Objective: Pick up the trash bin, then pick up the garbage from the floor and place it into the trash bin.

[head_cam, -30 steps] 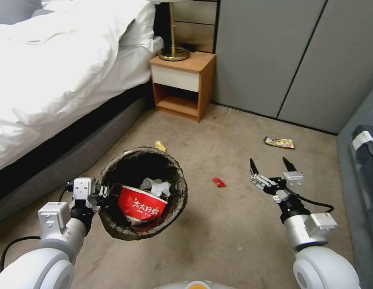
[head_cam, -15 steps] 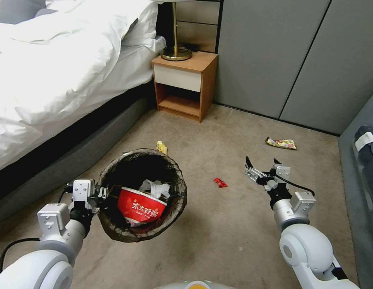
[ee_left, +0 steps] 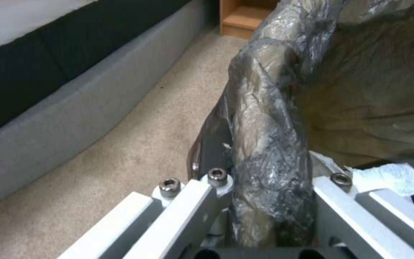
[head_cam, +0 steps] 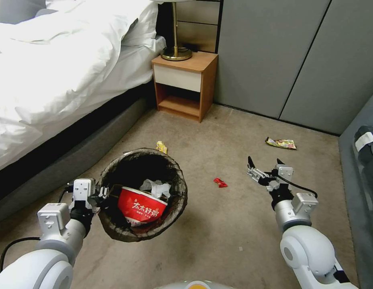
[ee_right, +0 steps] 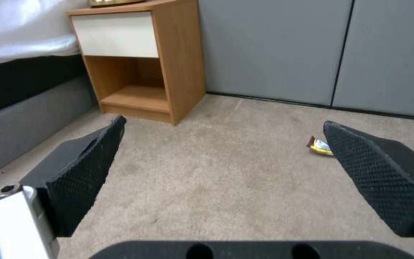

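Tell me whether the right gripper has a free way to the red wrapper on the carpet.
Probably yes: the right gripper is open and empty, and only bare carpet lies between it and the red wrapper.

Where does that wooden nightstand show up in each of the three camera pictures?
Head view: the nightstand stands at top centre, beside the bed.
Left wrist view: a corner of it peeks in at the top edge, beside the trash bin.
Right wrist view: upper left.
Shared landmark: the bed's grey base.
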